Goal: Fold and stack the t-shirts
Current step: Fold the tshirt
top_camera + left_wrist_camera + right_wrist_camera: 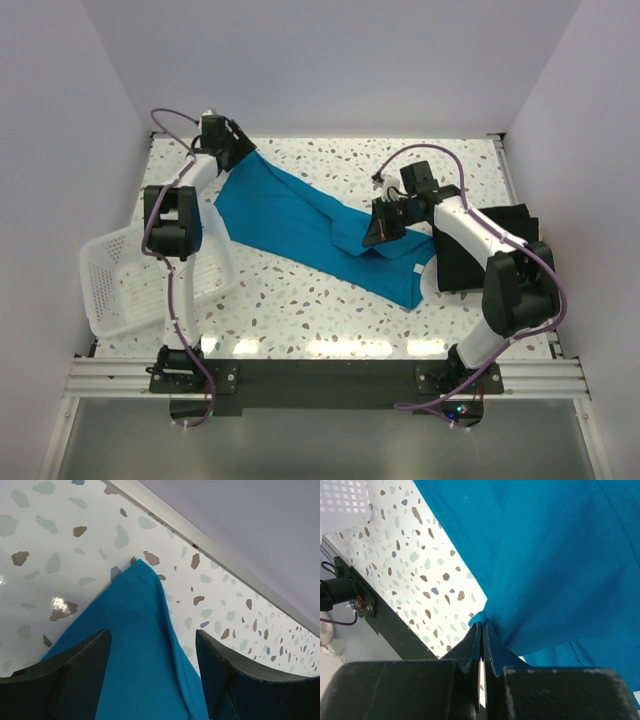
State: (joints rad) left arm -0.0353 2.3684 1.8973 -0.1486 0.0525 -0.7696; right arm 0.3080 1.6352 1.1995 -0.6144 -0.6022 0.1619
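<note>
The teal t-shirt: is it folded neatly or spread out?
Spread, not folded: the teal t-shirt lies stretched diagonally across the table, bunched where the right gripper pinches it.

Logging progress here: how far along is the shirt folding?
Done: the black shirt lies compact at the right, seemingly folded. In hand: the teal shirt lies stretched out, unfolded. The right gripper pinches a bunch of it, and the left gripper stands open over its far corner. Left: fold the teal shirt and stack the two.

Black t-shirt (514, 220) partly behind right arm (470, 228)
</note>
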